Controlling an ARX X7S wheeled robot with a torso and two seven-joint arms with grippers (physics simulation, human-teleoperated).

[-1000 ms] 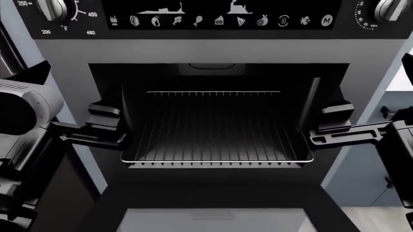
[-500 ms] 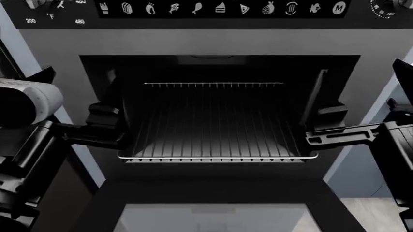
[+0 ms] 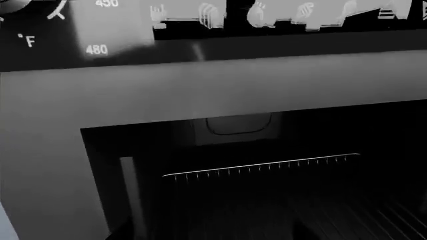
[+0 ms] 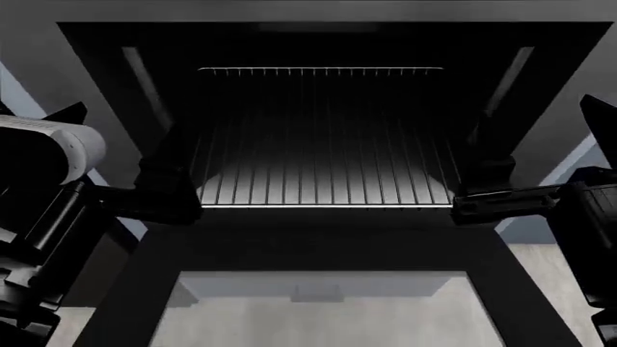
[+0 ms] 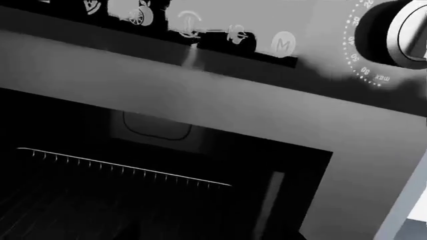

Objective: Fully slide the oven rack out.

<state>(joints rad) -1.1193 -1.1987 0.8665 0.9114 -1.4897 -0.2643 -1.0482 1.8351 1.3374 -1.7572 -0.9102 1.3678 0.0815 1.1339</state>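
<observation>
The oven rack (image 4: 323, 159), a silver wire grid, lies in the dark open oven cavity with its bright front rim near the cavity mouth. My left gripper (image 4: 172, 189) is at the rack's front left corner and my right gripper (image 4: 479, 195) is at its front right corner. Both are black against the dark, so I cannot see how their jaws stand or whether they touch the rim. The left wrist view shows the rack's far rim (image 3: 267, 167) and some of its wires, as does the right wrist view (image 5: 120, 170). Dark fingertips show faintly at the bottom edge of both wrist views.
The oven door (image 4: 318, 303) hangs open and flat below the rack, glass panel up, between my arms. The grey oven front and a control knob (image 5: 407, 32) are above the cavity. Pale floor (image 4: 554, 282) shows at the right.
The head view has dropped: the control panel has left the top and more of the door shows. The rack's front rim stays level with both grippers, and the grid looks longer.
</observation>
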